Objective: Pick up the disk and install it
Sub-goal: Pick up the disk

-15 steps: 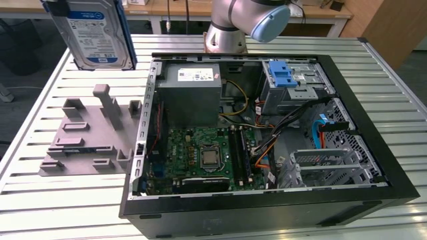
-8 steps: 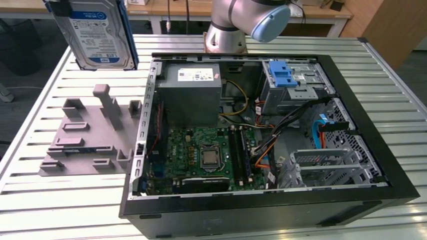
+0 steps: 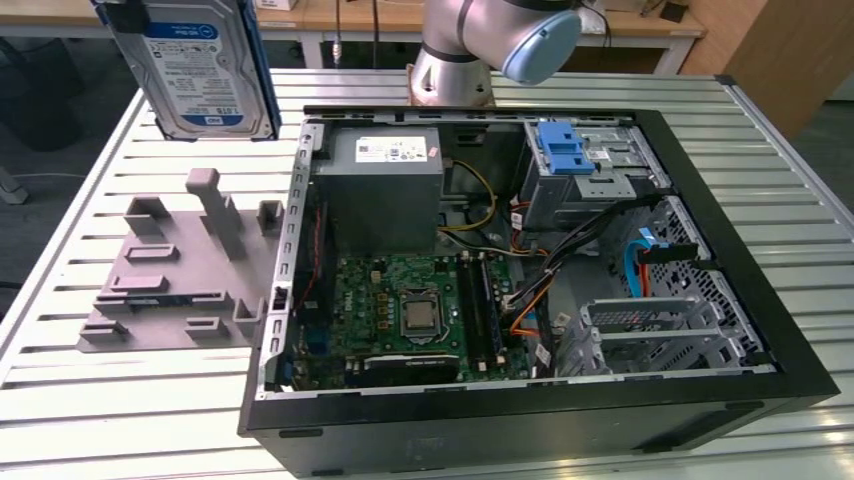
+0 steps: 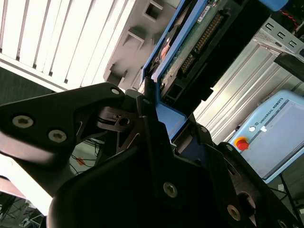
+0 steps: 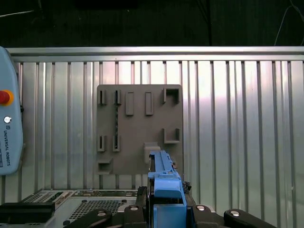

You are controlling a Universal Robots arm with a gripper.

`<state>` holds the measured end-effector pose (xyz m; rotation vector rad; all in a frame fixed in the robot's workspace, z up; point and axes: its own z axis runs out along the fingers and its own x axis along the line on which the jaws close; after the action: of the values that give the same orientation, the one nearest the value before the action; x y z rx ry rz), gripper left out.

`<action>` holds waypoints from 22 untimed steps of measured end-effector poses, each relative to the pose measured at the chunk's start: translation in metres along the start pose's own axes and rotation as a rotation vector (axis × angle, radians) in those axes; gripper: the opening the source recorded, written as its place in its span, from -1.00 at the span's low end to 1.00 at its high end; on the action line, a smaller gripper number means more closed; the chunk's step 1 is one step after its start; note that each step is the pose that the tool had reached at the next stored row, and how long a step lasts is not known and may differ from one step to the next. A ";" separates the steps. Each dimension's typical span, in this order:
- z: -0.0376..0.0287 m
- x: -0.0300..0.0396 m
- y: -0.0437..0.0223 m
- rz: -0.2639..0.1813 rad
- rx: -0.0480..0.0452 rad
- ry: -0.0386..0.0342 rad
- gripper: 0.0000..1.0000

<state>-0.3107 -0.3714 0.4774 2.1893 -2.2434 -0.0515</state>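
The disk (image 3: 207, 70), a silver hard drive with a white-and-blue label and a blue rail frame, hangs upright in the air above the table's far corner, on the exterior view's left. It is clear of the grey fixture plate (image 3: 174, 270) below it. In the second wrist view my gripper (image 4: 161, 109) is shut on the disk (image 4: 190, 42), its black fingers (image 4: 147, 123) clamped on the blue frame. The first wrist view looks along the disk's blue edge (image 5: 164, 180), held above the fixture plate (image 5: 140, 128) by the gripper (image 5: 164, 213).
An open computer case (image 3: 747, 290) lies on the slatted metal table (image 3: 134, 400), with a drive cage and blue latch (image 3: 567, 150) at its far corner. The arm's base (image 3: 454, 70) stands behind the case. A teach pendant (image 5: 9, 123) hangs beside the table.
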 end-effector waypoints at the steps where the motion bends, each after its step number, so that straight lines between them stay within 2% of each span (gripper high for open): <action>1: 0.0000 0.0000 -0.0004 0.000 0.0000 0.0000 -0.27; 22: -0.0001 -0.0002 -0.0087 0.000 0.0000 -0.0001 -0.27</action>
<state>-0.3020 -0.3713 0.4772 2.1894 -2.2434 -0.0515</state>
